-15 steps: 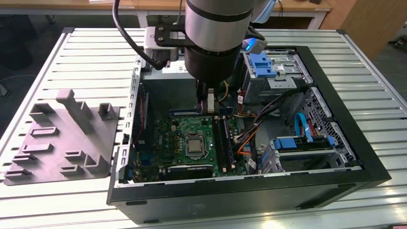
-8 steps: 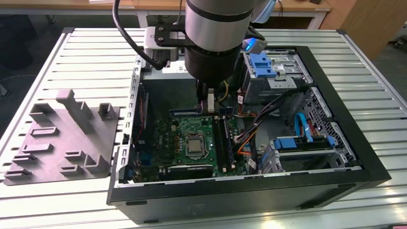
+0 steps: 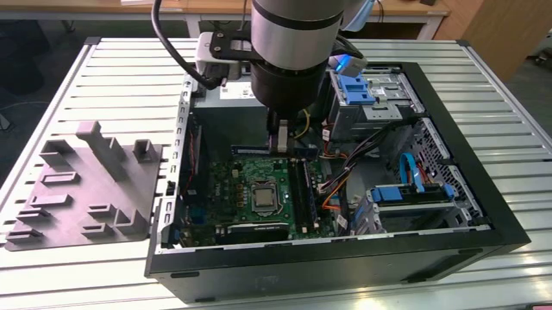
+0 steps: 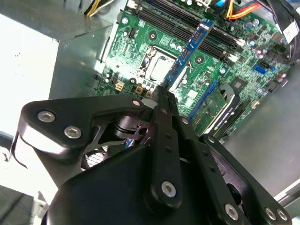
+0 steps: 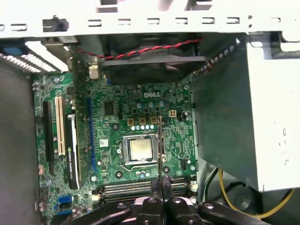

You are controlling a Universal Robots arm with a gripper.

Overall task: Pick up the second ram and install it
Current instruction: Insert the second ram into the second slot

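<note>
My gripper (image 4: 161, 91) is clamped tight on the middle of the second ram (image 4: 190, 49), w/ the ends of the stick poking out on both sides of my tips. In the first wrist view it's edge-on, a thin line (image 5: 160, 140) over the CPU socket (image 5: 140, 150) on the mobo (image 5: 112, 122). Farther out is the open PC case (image 3: 483, 187), and at the exterior view's left a grey tray (image 3: 86, 187).

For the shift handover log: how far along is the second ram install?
Done: the ram is picked up and clamped between the fingers of the gripper.
In hand: it hangs over the motherboard, near the processor socket.
Left: it is not yet seated in the slots.
</note>
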